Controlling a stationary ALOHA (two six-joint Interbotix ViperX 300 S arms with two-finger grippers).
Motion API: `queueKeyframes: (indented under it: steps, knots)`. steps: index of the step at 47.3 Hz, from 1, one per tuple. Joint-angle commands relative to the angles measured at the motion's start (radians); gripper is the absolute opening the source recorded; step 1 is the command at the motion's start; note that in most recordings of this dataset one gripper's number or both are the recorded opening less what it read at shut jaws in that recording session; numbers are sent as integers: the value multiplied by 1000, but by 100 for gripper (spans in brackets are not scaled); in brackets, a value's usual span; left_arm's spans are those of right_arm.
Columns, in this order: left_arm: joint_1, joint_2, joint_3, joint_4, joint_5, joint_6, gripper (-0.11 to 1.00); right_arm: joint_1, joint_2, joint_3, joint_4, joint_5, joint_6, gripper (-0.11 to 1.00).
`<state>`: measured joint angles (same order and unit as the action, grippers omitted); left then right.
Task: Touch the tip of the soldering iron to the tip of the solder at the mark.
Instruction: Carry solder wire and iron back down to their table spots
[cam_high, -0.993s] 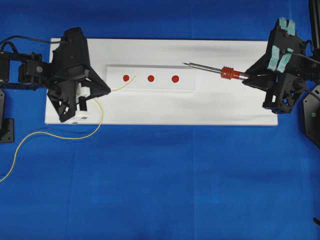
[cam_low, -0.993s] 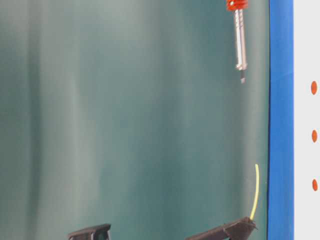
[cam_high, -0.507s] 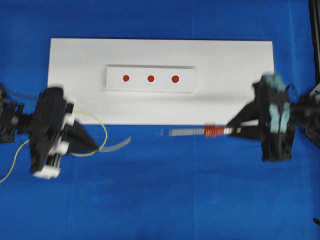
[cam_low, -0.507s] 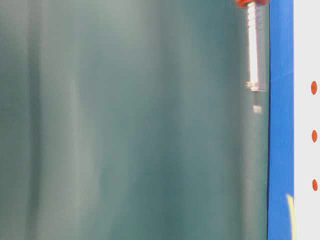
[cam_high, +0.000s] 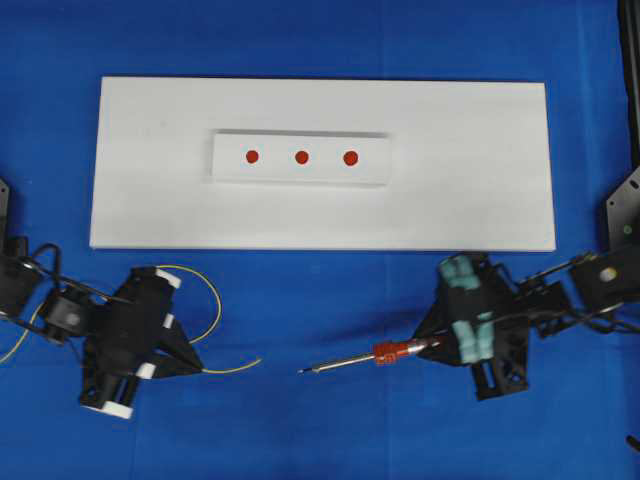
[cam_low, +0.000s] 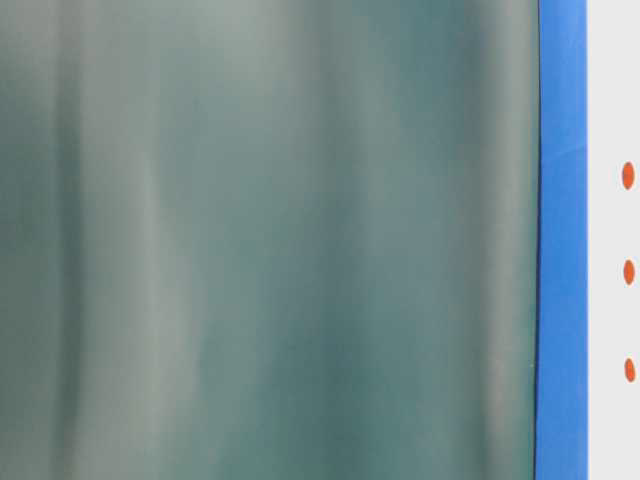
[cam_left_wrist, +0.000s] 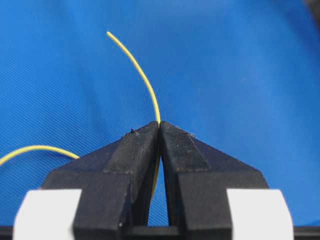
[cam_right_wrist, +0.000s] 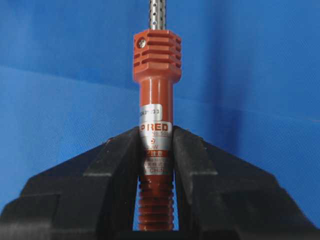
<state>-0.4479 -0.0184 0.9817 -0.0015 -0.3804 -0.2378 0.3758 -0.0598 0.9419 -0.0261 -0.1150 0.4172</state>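
Note:
My left gripper (cam_high: 196, 368) hangs over the blue cloth at the front left, shut on the thin yellow solder (cam_high: 235, 368). The free end of the solder points right. In the left wrist view the solder (cam_left_wrist: 142, 75) curves up out of the closed gripper (cam_left_wrist: 159, 125). At the front right, my right gripper (cam_high: 428, 345) is shut on the soldering iron (cam_high: 390, 352), whose dark tip points left toward the solder end with a gap between them. The right wrist view shows the soldering iron (cam_right_wrist: 156, 55) clamped in the gripper (cam_right_wrist: 156, 132). Three red marks (cam_high: 301, 156) sit on the white board, far from both tips.
The white board (cam_high: 480, 180) lies across the back with a raised strip (cam_high: 225, 170) carrying the marks. Slack solder loops behind the left gripper. The table-level view shows only the board edge (cam_low: 610, 90), the marks (cam_low: 629, 272) and a blurred green backdrop.
Both arms have swung away from the board toward the front, carrying the solder and the iron onto the blue cloth. Both tools have left the table-level view.

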Motion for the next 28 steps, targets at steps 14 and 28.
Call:
queueKeyframes:
  steps: [14, 28]
  knots:
    - [3, 84, -51, 2, -8, 48, 2, 5, 106, -44, 14, -28, -2, 7]
    - [3, 86, -60, 0, 35, 38, 8, 6, 107, -46, 28, -20, 3, 7]
